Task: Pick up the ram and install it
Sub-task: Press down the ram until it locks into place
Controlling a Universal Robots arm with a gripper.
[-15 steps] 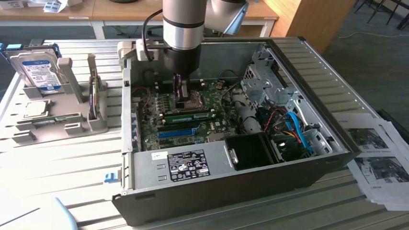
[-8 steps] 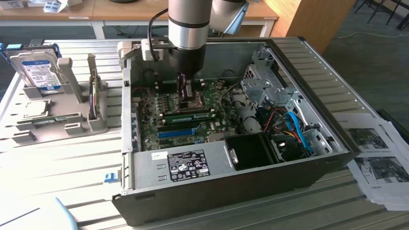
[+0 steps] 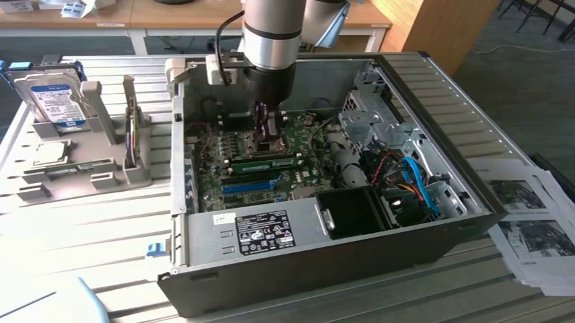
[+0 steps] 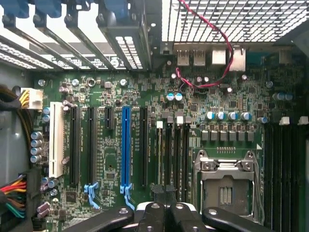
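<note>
Hand [image 3: 266, 138] closed, low inside the open case; green chip-studded ram stick [image 3: 266, 161] lies just beside it (long axis crossing the motherboard [image 3: 242, 176]).

Strong light is thrown in from the exterior view's left, and the slatted table [image 3: 81, 222] is bleached nearly white there. The case [image 3: 314, 256] interior is left in shade, the motherboard [image 3: 260, 168] dimmed under the arm [image 3: 269, 40]. In the wrist view, the grille [image 4: 227, 19] is blown out by backlight (slots glaring), while the board is evenly lit and kept fairly crisp.
</note>
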